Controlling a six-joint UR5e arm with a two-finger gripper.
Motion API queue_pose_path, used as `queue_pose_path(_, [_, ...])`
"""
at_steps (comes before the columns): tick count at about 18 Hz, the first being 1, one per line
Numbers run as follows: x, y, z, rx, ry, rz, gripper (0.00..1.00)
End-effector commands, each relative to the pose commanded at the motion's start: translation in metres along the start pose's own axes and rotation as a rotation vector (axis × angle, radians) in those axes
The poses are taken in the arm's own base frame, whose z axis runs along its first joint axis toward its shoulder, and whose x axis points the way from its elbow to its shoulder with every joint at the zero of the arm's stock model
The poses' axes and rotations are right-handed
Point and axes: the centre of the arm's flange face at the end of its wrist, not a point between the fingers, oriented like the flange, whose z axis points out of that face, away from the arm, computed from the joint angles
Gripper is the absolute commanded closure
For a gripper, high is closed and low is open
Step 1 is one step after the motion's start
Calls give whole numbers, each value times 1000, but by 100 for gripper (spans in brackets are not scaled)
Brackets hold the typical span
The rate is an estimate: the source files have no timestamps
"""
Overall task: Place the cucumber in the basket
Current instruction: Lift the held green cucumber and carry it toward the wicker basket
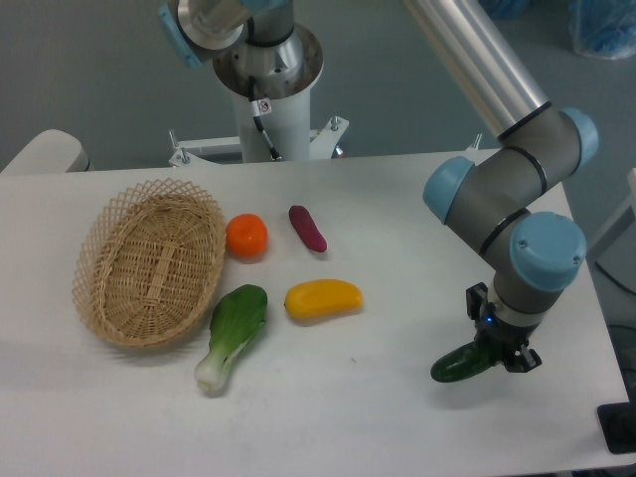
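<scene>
white table (pixel 378 397) under a grey floor backdrop carries the wicker basket (pixel 149 263) at the left, with an orange (pixel 246 237), a purple eggplant (pixel 307 228), a yellow fruit (pixel 323 300) and a bok choy (pixel 232 333) beside it. well apart at the right, the gripper (pixel 494 355) is clamped on the dark green cucumber (pixel 459 364), which sticks out leftward well above the tabletop.

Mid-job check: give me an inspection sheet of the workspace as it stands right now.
Surface: white table, no spills seen.
Job's things: cucumber at the gripper, far from the basket, which holds nothing.
Clutter: orange, purple vegetable, yellow fruit, bok choy, all beside the basket.
Grippers: jaws closed on the cucumber's end.
Cables: one thin cable on the arm's base column.
Surroundings: grey floor, blue objects top right.
</scene>
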Motion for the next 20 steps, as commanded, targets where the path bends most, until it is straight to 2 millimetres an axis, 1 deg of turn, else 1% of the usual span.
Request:
queue_pose_path(2, [2, -4, 0, -1, 2, -5, 87])
queue_pose_path(5, [5, -19, -1, 0, 7, 11, 87])
queue_pose_path(6, [8, -22, 1, 1, 13, 6, 87])
queue_pose_path(8, [15, -37, -1, 3, 18, 3, 87])
queue_pose_path(10, [24, -46, 0, 5, 33, 2, 87])
queue_pose_path(12, [43, -49, -4, 8, 48, -15, 87])
queue_pose_path(13, [52, -58, -8, 9, 52, -6, 87])
queue_pose_path(14, [61, -70, -12, 10, 56, 10, 87])
queue_pose_path(16, [77, -82, -14, 15, 69, 24, 87])
queue_pose_path(18, [97, -101, -23, 21, 73, 45, 87])
queue_pose_path(20, [120, -109, -29, 28, 85, 56, 87])
